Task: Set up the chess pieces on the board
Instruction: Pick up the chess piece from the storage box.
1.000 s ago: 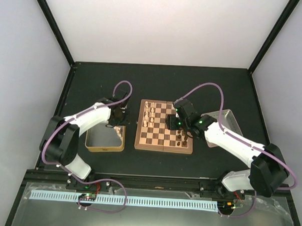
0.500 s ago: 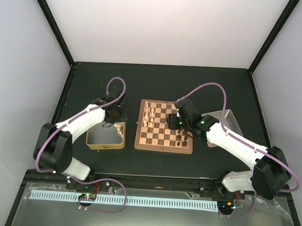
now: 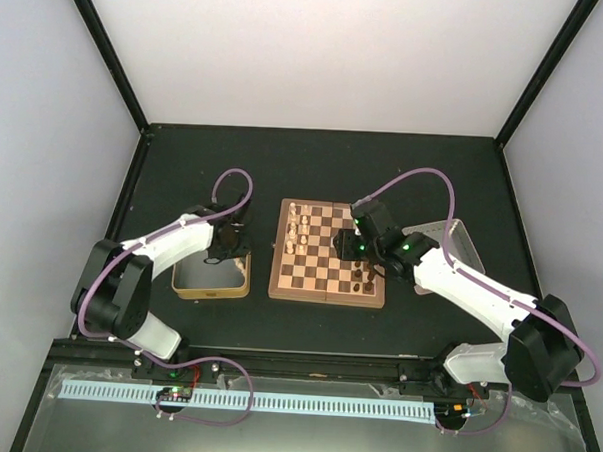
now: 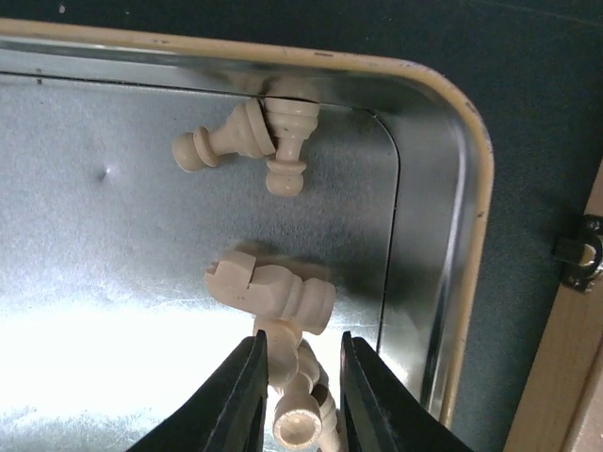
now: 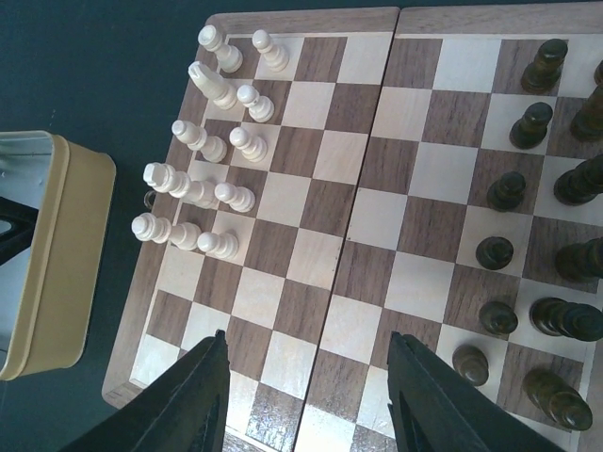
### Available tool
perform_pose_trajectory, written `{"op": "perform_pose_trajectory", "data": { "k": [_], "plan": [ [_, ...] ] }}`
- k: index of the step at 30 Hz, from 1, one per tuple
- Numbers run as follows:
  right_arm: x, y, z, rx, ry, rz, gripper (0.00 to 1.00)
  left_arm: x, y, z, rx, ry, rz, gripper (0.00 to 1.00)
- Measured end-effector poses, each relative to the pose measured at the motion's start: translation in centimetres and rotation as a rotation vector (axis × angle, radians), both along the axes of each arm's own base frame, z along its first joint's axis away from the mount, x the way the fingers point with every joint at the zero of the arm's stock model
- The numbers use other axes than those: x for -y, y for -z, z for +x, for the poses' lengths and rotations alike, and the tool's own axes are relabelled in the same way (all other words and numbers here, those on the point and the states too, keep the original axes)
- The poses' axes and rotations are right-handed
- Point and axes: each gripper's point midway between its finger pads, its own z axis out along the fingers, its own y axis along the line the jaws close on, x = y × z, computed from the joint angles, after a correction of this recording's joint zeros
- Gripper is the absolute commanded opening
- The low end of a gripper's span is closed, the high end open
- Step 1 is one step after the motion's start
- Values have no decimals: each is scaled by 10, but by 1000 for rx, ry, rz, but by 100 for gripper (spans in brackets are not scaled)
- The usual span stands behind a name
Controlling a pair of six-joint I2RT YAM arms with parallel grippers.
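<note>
Left wrist: left fingers flank half-hidden cream pawn, grip unclear; right fingers spread.

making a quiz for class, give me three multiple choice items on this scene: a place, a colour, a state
1. The chess pieces on the board's side nearest the tin are: A pale, B dark, C mixed.
2. The left gripper is: A over the board, B down in the tin, C parked at its base.
3. The right gripper is: A gripping a dark piece, B gripping a pale piece, C open, empty.
1 A: only cream men stand there. 2 B: tin floor lies under its fingers. 3 C: bare squares show between its spread fingers.
</note>
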Motion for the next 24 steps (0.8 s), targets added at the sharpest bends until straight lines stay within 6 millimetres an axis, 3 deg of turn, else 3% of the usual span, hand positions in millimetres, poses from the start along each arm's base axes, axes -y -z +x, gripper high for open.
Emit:
{"op": "perform_pose_trajectory", "data": {
  "k": [14, 19, 24],
  "plan": [
    [1, 1, -1, -2, 2, 0, 46, -1, 11, -4, -44, 8, 6, 25],
    [1, 2, -1, -5, 2, -1, 46, 0, 14, -8, -57, 13, 0, 21],
    [1, 2, -1, -5, 2, -2, 46, 0, 17, -13, -75, 18, -4, 11]
  ]
}}
